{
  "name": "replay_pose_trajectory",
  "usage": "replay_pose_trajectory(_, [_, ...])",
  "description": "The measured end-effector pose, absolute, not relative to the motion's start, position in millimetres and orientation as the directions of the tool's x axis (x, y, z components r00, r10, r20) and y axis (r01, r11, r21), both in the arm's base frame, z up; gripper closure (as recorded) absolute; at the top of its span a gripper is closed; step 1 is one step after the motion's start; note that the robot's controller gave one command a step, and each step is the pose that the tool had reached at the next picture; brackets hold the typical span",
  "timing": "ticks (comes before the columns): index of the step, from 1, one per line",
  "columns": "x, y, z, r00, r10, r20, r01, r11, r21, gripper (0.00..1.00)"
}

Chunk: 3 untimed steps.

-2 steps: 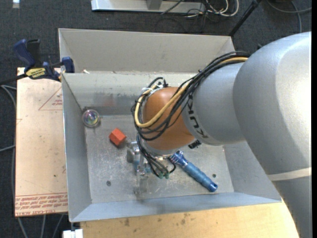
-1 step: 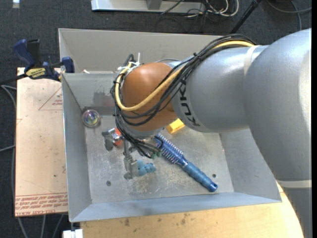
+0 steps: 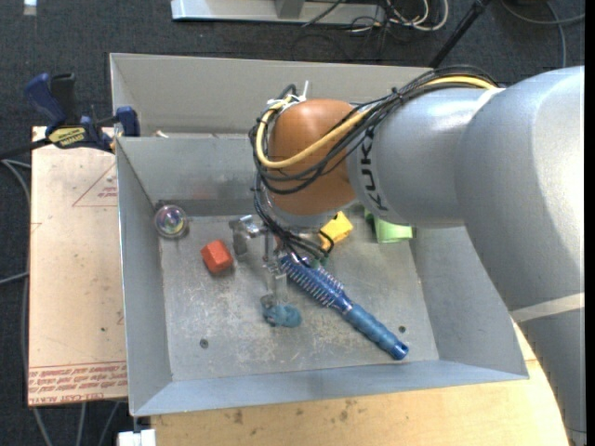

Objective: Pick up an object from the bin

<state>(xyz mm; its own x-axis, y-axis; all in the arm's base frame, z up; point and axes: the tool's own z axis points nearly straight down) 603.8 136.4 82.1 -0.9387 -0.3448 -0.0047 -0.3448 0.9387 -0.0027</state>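
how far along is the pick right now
Done: the tool is down near the bin floor, right above a small blue-grey lump beside the blue brush. In hand: nothing visibly lifted; the lump lies on the floor. Left: the grasp and the lift out.

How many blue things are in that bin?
2. A blue brush lies slantwise right of the middle; a small blue lump sits just left of its bristle end. More may be hidden under the arm.
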Motion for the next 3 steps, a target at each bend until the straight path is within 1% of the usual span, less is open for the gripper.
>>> replay_pose_trajectory(1, [504.4, 83.8, 95.6, -0.789, -0.615, 0.000, -0.615, 0.789, 0.001, 0.00])
replay_pose_trajectory(2, [498.4, 52.3, 73.6, -0.605, -0.796, -0.001, -0.796, 0.605, 0.001, 0.00])
replay_pose_trajectory(3, [547.5, 57.5, 114.2, -0.579, -0.815, -0.007, -0.815, 0.579, -0.005, 0.00])
